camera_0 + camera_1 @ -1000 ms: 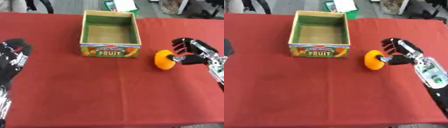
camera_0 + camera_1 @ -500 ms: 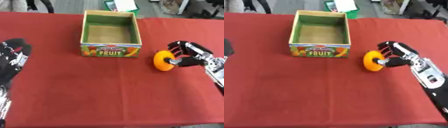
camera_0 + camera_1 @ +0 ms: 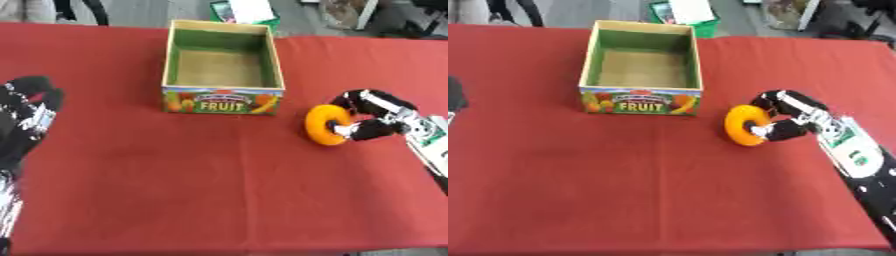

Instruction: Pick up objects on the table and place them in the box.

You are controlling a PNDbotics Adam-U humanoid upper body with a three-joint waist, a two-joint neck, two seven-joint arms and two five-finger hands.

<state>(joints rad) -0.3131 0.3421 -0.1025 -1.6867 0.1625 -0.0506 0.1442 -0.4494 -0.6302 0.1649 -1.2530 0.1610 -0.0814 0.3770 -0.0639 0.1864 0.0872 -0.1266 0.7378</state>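
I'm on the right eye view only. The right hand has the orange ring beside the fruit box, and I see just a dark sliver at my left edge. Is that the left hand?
Observer: Yes. The left eye view shows the whole left hand, at the picture's left side.
Operator: Open or shut?
Observer: Open, with relaxed fingers curling to the right in the picture.
Operator: Anything in it or near it?
Observer: It holds nothing. Only red cloth lies between it and the fruit box.
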